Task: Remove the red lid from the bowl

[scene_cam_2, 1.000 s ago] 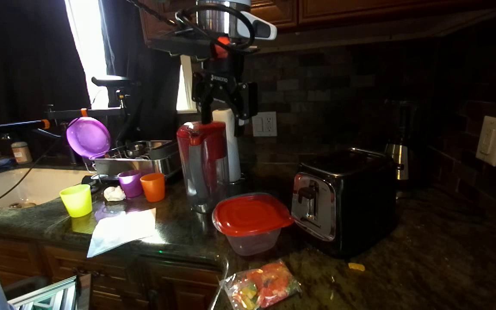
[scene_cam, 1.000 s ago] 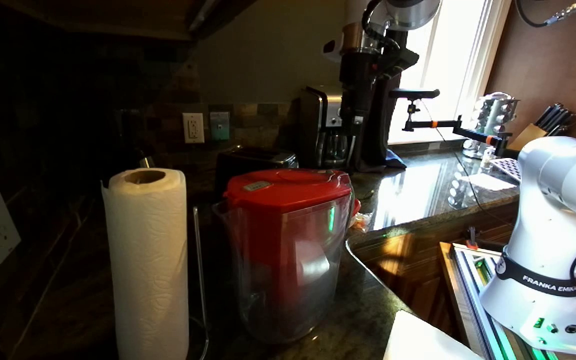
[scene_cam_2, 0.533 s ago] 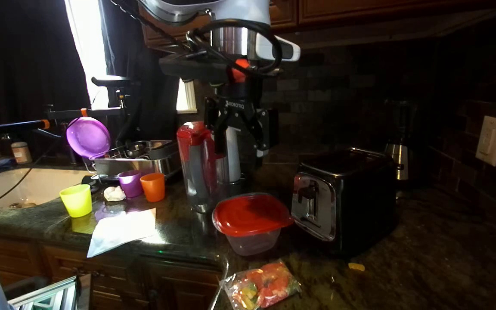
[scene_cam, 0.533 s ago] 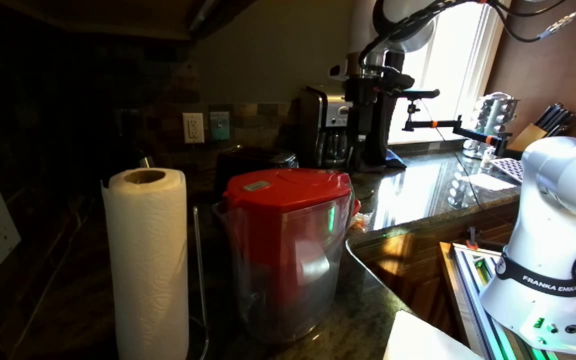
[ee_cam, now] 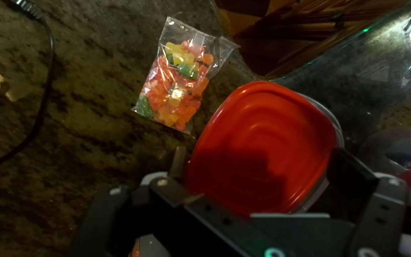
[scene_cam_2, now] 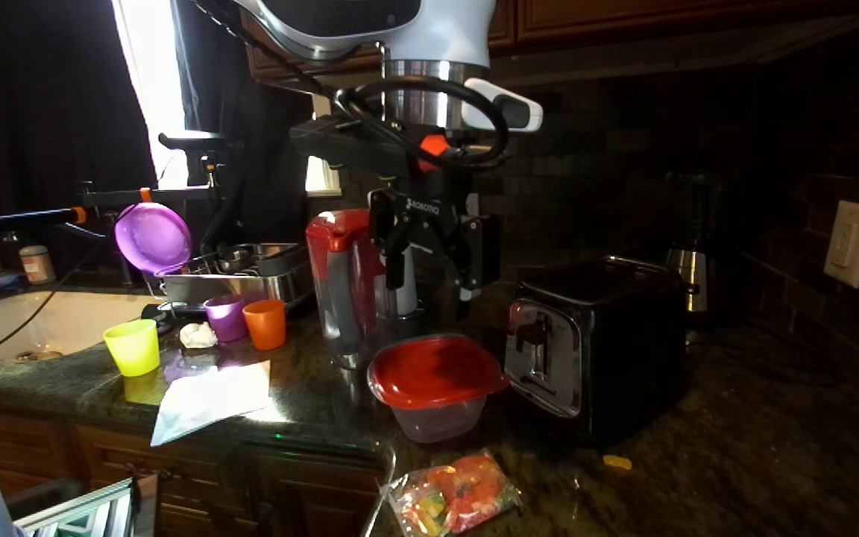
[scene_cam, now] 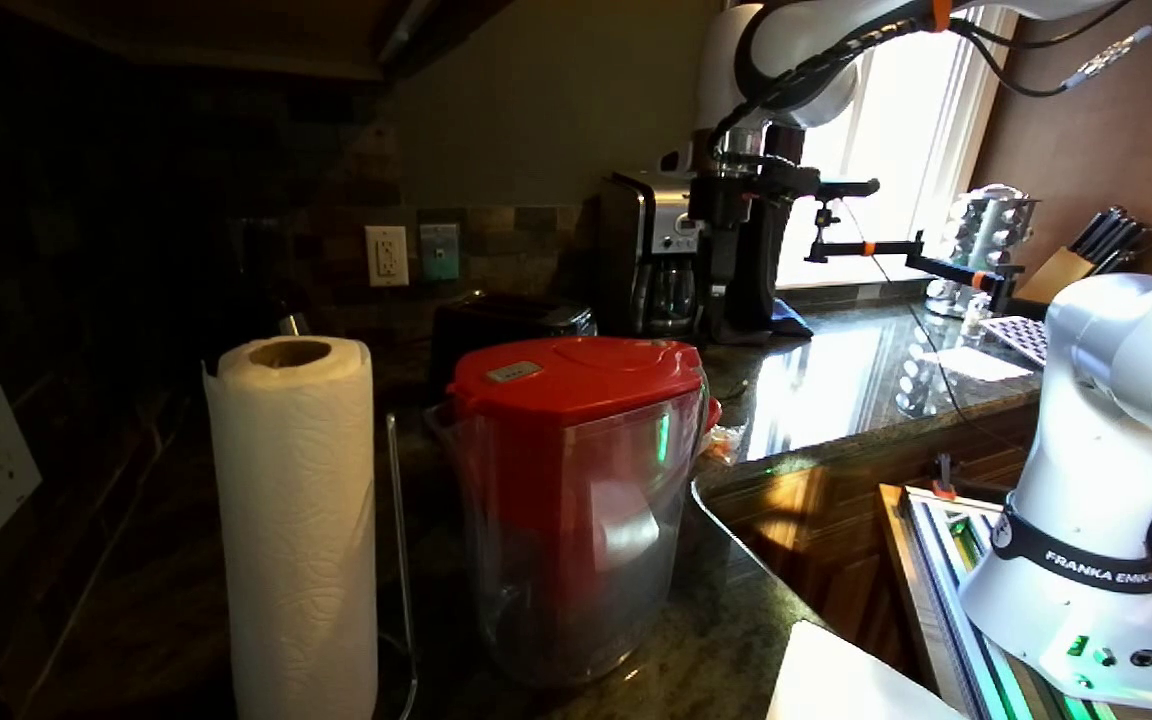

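The glossy red lid [scene_cam_2: 437, 369] sits on a clear plastic bowl [scene_cam_2: 438, 421] beside the toaster. The red lid [ee_cam: 277, 132] fills the middle of the wrist view, with the clear rim of the bowl [ee_cam: 340, 137] showing along its right edge. My gripper [scene_cam_2: 431, 291] is open and empty, pointing down above the lid and apart from it. In the wrist view the open gripper [ee_cam: 259, 159] has its fingers on either side of the lid, and its shadow falls on it. In an exterior view the gripper [scene_cam: 723, 285] is beyond the pitcher, and the bowl is hidden.
The clear pitcher with the red top [scene_cam_2: 344, 291] and paper towel roll [scene_cam: 296, 530] stand behind the bowl. The black toaster [scene_cam_2: 601, 350] is close at its right. A candy bag [scene_cam_2: 459, 496] lies in front. Cups, such as the orange cup [scene_cam_2: 264, 325], stand left.
My gripper has moved down and to the right in an exterior view, from near the pitcher's top to above the lid, staying open. The lid and bowl have not moved.
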Robot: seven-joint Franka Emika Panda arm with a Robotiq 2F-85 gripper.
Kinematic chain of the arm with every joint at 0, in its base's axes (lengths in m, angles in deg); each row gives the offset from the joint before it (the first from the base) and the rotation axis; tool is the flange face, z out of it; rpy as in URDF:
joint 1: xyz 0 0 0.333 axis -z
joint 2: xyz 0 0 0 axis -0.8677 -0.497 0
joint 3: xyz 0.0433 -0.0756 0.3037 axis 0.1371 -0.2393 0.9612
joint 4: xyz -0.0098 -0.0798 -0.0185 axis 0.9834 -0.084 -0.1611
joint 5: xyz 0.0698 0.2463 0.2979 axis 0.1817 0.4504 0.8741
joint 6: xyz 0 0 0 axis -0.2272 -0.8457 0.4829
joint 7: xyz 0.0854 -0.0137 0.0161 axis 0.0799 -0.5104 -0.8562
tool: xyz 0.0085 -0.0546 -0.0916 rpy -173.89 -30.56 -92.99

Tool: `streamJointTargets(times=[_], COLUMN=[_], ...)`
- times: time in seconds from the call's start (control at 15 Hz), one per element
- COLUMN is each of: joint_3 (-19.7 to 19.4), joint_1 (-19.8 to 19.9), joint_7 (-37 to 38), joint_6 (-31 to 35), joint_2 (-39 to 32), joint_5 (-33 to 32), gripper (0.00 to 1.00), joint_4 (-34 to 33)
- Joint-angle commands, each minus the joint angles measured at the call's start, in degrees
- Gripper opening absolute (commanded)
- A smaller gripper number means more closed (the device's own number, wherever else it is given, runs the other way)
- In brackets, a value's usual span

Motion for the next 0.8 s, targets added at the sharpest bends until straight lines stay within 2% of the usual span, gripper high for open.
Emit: streamJointTargets(times=[0.0,0.47,0.73], joint_3=[-1.29,-4.43,-4.07], joint_1=[-0.27,0.16,1.07], joint_7=[-2.54,-14.61,-18.34], joint_6=[0.92,1.84,6.59], joint_2=[-1.56,-7.41,-11.54], joint_5=[1.85,8.21,10.78], gripper=[1.00,1.00,1.00], joint_4=[-0.01,-0.30,-0.37])
